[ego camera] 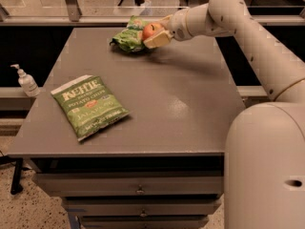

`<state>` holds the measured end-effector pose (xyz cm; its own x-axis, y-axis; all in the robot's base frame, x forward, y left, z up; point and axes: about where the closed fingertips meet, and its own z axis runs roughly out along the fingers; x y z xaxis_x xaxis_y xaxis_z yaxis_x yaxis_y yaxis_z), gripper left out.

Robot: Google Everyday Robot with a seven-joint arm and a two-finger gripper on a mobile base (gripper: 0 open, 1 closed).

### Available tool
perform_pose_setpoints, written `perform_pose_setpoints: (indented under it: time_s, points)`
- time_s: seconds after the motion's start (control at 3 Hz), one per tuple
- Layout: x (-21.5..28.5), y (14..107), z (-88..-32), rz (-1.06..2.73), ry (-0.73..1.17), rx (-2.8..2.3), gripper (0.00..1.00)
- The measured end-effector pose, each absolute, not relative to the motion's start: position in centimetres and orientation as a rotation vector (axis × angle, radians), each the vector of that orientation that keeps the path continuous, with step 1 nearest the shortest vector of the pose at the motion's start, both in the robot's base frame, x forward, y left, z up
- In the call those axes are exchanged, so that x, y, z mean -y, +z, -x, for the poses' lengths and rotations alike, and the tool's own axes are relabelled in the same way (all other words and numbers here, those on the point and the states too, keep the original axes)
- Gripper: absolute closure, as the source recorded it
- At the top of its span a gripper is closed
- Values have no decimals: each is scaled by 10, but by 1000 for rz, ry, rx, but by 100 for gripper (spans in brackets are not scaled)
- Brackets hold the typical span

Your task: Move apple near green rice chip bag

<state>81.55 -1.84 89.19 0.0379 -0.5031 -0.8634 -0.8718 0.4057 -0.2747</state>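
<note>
- The arm reaches in from the right across the far side of the grey table [181,104].
- The gripper [156,33] is clamped on the apple [151,29], with a pale finger [158,39] under the fruit.
- The apple sits at the right edge of the green rice chip bag [126,38]; whether they touch is unclear.
- The chip bag lies at the table's far edge.
- A larger dark-green bag [89,106] lies flat near the front left, well apart.
- A pump bottle [26,80] stands off the left side.
</note>
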Motion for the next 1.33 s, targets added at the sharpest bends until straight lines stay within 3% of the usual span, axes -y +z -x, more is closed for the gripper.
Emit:
perform_pose_setpoints:
  time_s: [1.33]
  points:
    - [24,858,-814,1333,416,-1700,100]
